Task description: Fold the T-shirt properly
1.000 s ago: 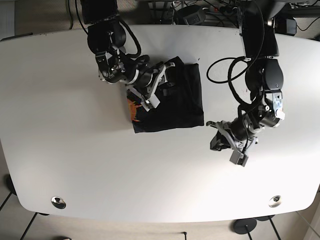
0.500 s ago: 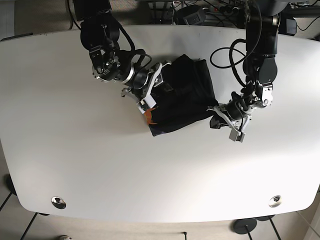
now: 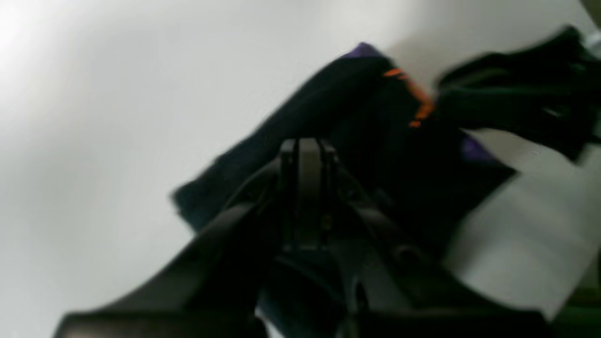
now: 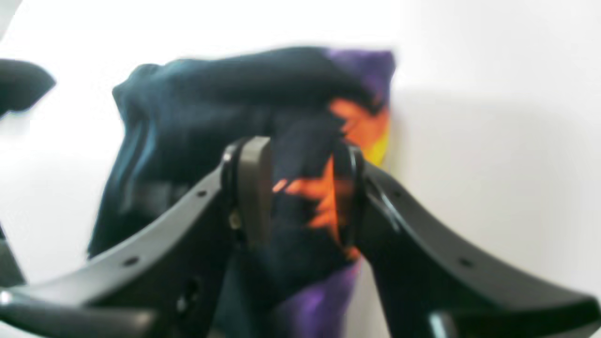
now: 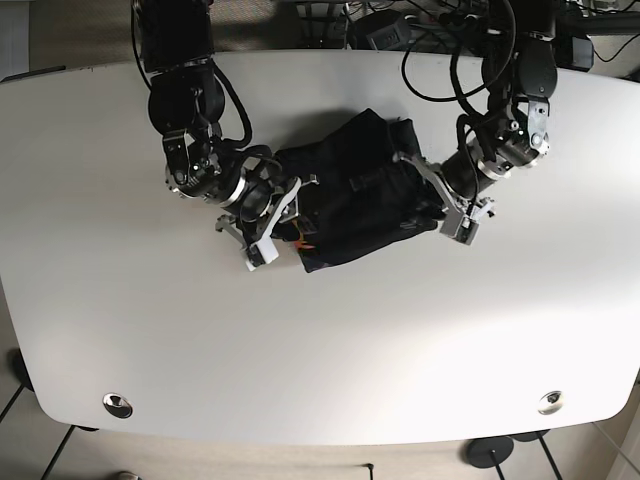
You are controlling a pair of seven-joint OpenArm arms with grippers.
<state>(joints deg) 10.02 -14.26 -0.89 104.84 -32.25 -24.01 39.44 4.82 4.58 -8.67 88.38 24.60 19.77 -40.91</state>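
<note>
The black T-shirt (image 5: 350,190), with an orange and purple print, lies bunched and partly folded at the middle of the white table (image 5: 320,340). My right gripper (image 5: 285,225) is at its left lower edge. In the right wrist view the right gripper (image 4: 300,188) has its jaws part open over the shirt (image 4: 211,94), with the orange print between the fingers. My left gripper (image 5: 425,205) is at the shirt's right edge. In the blurred left wrist view the left gripper (image 3: 300,150) has its fingers together over the dark cloth (image 3: 319,108); I cannot tell if cloth is pinched.
Two metal grommets (image 5: 117,404) (image 5: 549,402) sit near the table's front edge. Cables and dark equipment (image 5: 400,30) lie beyond the back edge. Both arm bases stand at the back of the table.
The left arm has swung in from the lower right to the shirt's right edge. The right gripper has dragged the shirt rightward and moved down-left, and the shirt has bunched up.
</note>
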